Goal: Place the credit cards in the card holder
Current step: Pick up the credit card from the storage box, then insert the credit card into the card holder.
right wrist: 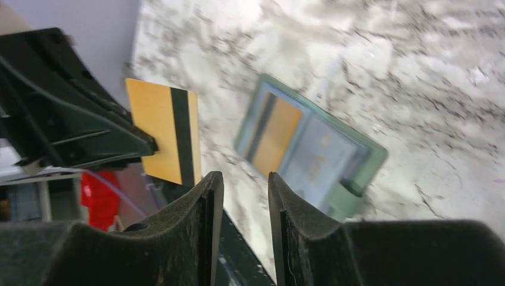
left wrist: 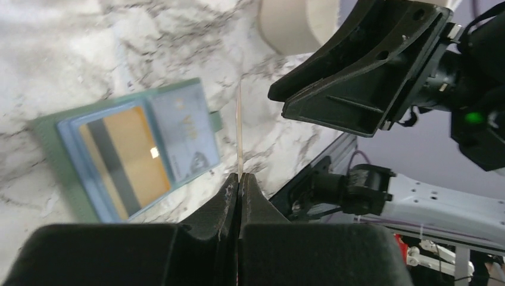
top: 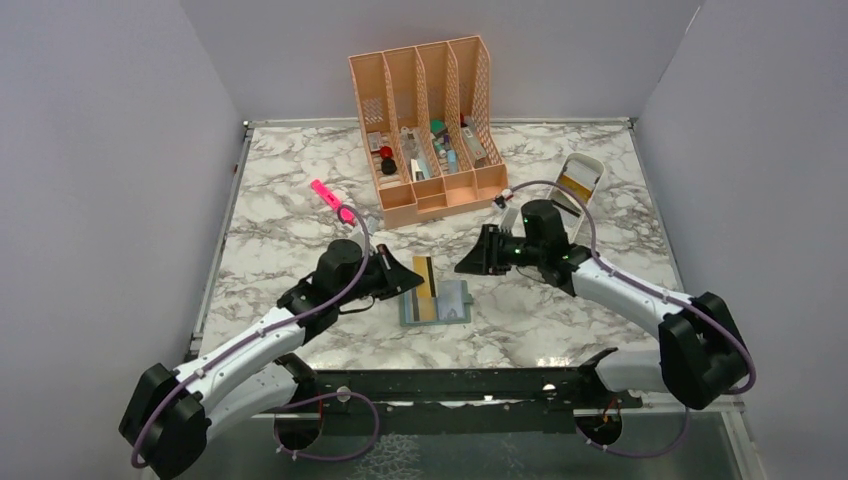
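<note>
Table (top: pixel 300 200): you are working on a marble-patterned top, and the card holder lies near its front edge, between your two arms.
Peach organizer (top: pixel 430 120): it stands well behind the card holder, against the back wall, with small items in its slots.
White tray (top: pixel 580 180): you find it behind and to the right of the card holder, past your right arm.
Left tool (left wrist: pixel 239 179): your jaws are clenched on a card and sit just left of the card holder.
Right tool (right wrist: pixel 245 179): your jaws stand apart with nothing between them. The tool hangs just behind and to the right of the card holder, facing your left tool.
Card holder (left wrist: pixel 184 119): it lies open and flat, blue-grey pockets up, with its snap tab sticking out on one side.
Held card (right wrist: pixel 156 137): gold with a dark stripe, it is pinched at one edge by your left tool, raised off the table and seen over the card holder's left side.
Pocketed card (left wrist: pixel 128 158): you see a second gold, striped card in the card holder's left pocket.
Pink highlighter (top: pixel 325 193): it lies well behind and to the left of the card holder.
</note>
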Controlling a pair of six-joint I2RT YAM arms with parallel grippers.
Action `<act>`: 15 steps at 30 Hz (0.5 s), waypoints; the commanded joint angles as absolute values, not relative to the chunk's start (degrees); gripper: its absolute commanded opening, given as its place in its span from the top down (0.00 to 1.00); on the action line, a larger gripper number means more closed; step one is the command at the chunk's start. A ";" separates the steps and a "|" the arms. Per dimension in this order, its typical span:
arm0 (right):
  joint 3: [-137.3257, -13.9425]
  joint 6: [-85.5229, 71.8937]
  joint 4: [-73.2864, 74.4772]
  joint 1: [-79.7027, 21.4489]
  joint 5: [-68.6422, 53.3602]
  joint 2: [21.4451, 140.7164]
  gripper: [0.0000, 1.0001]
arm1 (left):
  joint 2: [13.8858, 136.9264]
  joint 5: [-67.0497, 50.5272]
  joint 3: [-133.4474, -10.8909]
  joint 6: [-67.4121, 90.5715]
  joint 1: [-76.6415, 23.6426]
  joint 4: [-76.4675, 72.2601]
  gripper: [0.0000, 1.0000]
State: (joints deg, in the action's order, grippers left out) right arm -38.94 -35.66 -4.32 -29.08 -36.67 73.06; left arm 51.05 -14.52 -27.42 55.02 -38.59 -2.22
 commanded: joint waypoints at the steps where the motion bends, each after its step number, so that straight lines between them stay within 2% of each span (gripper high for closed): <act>1: -40.75 -28.97 3.02 -33.10 -24.82 78.29 0.62 | 54.50 -14.79 -24.82 53.91 -38.33 -4.73 1.00; 11: -43.32 -25.22 5.56 -38.22 -14.18 88.25 0.60 | 64.53 -17.43 -22.01 54.08 -38.35 -12.11 1.00; 15: -43.03 -24.02 6.97 -38.67 -10.77 89.38 0.67 | 67.11 -17.76 -21.15 54.22 -38.34 -14.62 1.00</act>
